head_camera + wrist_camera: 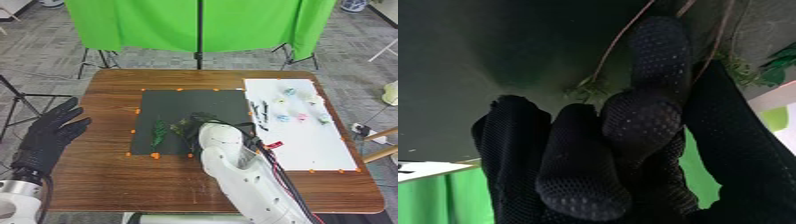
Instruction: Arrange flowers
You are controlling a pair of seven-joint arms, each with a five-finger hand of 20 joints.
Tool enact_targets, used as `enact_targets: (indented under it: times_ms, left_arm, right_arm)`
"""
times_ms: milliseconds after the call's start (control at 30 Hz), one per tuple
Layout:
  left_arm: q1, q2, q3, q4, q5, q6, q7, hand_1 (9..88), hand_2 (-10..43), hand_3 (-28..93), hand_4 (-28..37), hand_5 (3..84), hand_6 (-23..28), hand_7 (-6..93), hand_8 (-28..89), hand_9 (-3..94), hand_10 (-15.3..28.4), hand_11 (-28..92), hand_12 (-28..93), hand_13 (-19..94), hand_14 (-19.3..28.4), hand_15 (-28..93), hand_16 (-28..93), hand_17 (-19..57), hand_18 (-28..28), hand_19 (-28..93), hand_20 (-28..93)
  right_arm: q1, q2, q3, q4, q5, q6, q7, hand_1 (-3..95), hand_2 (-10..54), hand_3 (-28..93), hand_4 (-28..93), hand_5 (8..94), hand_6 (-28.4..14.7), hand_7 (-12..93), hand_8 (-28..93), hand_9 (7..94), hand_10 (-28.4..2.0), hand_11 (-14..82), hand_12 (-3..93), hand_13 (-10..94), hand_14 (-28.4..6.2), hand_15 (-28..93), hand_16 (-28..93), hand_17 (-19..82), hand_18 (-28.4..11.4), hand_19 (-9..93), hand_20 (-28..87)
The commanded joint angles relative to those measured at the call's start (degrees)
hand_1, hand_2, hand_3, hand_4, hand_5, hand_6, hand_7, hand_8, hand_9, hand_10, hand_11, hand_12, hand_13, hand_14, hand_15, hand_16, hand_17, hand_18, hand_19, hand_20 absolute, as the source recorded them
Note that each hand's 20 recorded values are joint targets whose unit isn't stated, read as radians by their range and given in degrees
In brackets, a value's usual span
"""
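In the head view my right hand (210,118) is low over the dark mat (169,102), mostly hidden by its forearm, among thin leafy sprigs (184,131). Another green sprig (159,134) lies on the mat to the left. In the right wrist view the right hand (656,110) has curled fingers, its forefinger and thumb closed round a thin brown stem (720,42) with small green leaves. A second stem (611,47) runs beside them. Small pale flowers (302,117) lie on the white sheet (298,145). My left hand (53,131) is open above the table's left edge.
Dark slender items (260,114) lie along the white sheet's left side. Orange markers (155,155) edge the mat and sheet on the brown table (115,175). A green cloth (151,25) hangs on a stand behind the table's far edge.
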State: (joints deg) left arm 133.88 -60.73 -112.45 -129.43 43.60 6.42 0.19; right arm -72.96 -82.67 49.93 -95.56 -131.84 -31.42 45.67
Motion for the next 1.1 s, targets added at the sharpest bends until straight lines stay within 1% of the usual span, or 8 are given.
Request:
enact_targets:
  times_ms: [33,433,533,700,733,867,967,1100]
  left_arm:
    - [0.2,0.03,0.24,0.64,0.31,-0.73,-0.62,26.5,8.1,72,-25.5,34.0,3.0,15.9,-10,28.0,11.5,20,9,27,14.3,43,-4,-7.6,20.5,51,7]
    - [0.4,-0.06,0.14,0.6,0.34,-0.92,-0.49,26.5,8.1,72,-25.6,34.0,3.0,16.0,-10,28.0,11.5,21,9,27,14.2,43,-4,-7.7,20.6,51,7]
    - [0.8,-0.21,0.08,0.39,0.28,-0.58,-0.04,26.5,8.0,72,-25.5,34.0,3.0,16.0,-10,28.0,11.4,21,9,27,14.2,43,-4,-7.6,20.6,51,7]
    - [1.8,-0.76,-0.32,-0.09,0.27,-0.22,0.8,26.5,7.8,73,-25.6,34.0,3.0,16.1,-10,28.0,11.4,21,9,27,14.2,44,-4,-7.6,20.6,51,7]
    - [2.0,-0.82,-0.33,-0.09,0.07,-0.04,1.28,26.5,7.8,73,-25.6,34.0,2.9,16.1,-10,28.1,11.4,21,8,27,14.2,44,-4,-7.6,20.6,51,7]
    - [2.4,-1.33,-0.72,-0.34,0.03,0.07,1.61,26.6,7.7,73,-25.8,34.2,2.7,16.4,-10,28.3,11.3,21,8,27,14.3,45,-4,-7.4,20.5,52,7]
    - [2.5,-1.46,-0.93,-0.46,0.18,0.28,1.94,26.7,7.7,73,-25.9,34.2,2.7,16.5,-11,28.3,11.2,22,8,27,14.3,45,-5,-7.4,20.5,52,7]
    - [2.9,-1.63,-1.45,-0.67,0.07,0.64,2.11,26.7,7.7,73,-25.9,34.2,2.7,16.7,-11,28.2,11.2,22,8,27,14.3,46,-5,-7.5,20.6,52,6]
  right_arm:
    - [-0.9,-1.0,1.2,-1.1,0.3,-0.5,0.3,26.6,6.6,80,-26,83.8,2.1,55,-12,93.7,-5.8,60.6,22.3,94,-2.8,77,24,68,-17.4,93,66]
    - [-0.2,-0.6,2.4,-4.2,0.0,-2.1,-0.1,17.7,6.1,75,-27,83.7,1.6,54,-12,93.7,-6.1,59.7,22.2,94,-3.2,76,24,68,-17.5,93,66]
    - [0.2,-0.1,2.9,-5.5,-0.5,-2.9,-0.6,16.2,6.6,73,-27,83.7,1.5,53,-12,93.7,-6.1,59.7,22.2,94,-3.1,76,24,68,-17.5,93,66]
    - [0.6,3.4,5.5,-9.6,1.1,-1.0,-1.8,15.2,7.3,72,-26,83.4,1.3,52,-11,93.7,-6.2,58.6,22.2,94,-3.5,76,24,68,-17.4,93,66]
    - [0.3,4.6,6.6,-10.8,1.1,0.4,-2.7,15.1,7.3,72,-26,83.0,1.1,52,-11,93.7,-6.4,58.0,22.4,94,-3.7,75,25,67,-17.4,93,66]
    - [-0.9,10.7,10.2,-14.1,1.0,6.8,-4.7,15.3,7.1,72,-26,76.8,-0.3,53,-13,92.4,-8.3,49.6,29.6,88,-5.4,74,29,59,-18.6,93,65]
    - [-1.9,15.9,13.5,-15.5,2.2,10.8,-4.8,14.7,4.6,71,-27,71.7,-1.9,51,-14,86.7,-10.3,48.7,30.6,82,-7.3,74,28,53,-18.8,93,61]
    - [-2.5,21.7,16.9,-15.6,3.4,13.4,-3.4,14.6,1.5,71,-27,68.8,-2.7,49,-14,82.6,-11.4,49.0,30.3,78,-8.4,75,27,49,-18.7,93,57]
